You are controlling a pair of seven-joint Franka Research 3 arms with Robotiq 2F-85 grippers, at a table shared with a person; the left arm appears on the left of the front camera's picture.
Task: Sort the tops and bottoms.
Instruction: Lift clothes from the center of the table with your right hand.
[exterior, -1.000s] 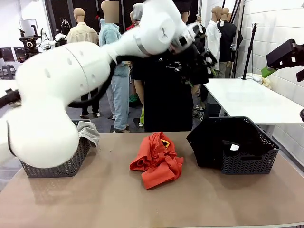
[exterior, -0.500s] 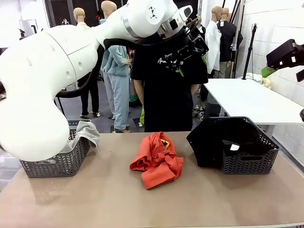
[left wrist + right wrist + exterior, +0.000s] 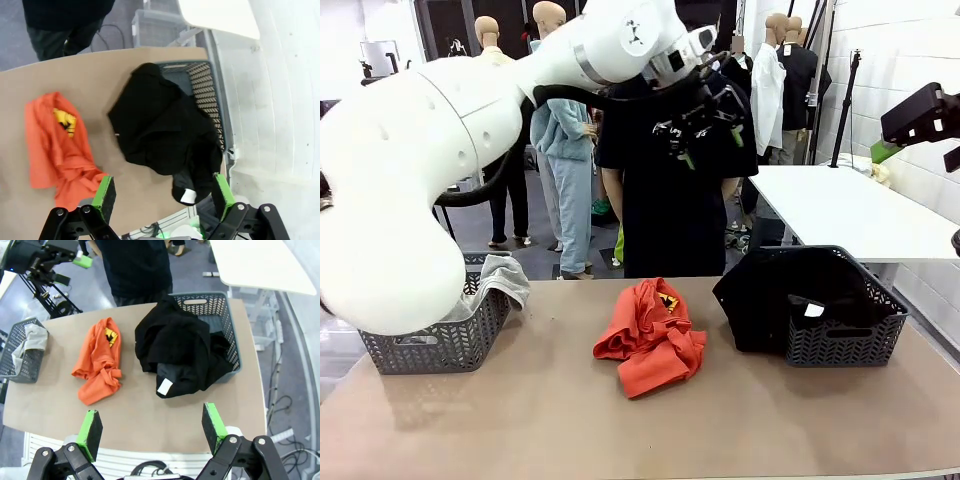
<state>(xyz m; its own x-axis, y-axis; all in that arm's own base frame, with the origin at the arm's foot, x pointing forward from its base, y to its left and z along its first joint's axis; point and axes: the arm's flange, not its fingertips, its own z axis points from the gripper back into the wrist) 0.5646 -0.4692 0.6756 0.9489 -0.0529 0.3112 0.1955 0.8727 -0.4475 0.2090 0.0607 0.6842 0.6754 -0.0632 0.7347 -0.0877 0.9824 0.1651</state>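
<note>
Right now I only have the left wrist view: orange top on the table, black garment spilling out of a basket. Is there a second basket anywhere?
Observer: Yes. The front view shows a second basket at the left end of the table, with the light grey top draped over its rim.
Operator: Where's the right gripper?
Observer: The right gripper hangs high up, looking down on the whole table, jaws open and empty.
Operator: How high is mine?
Observer: In the front view the left gripper is level with the chest of the person, well above the orange top.
</note>
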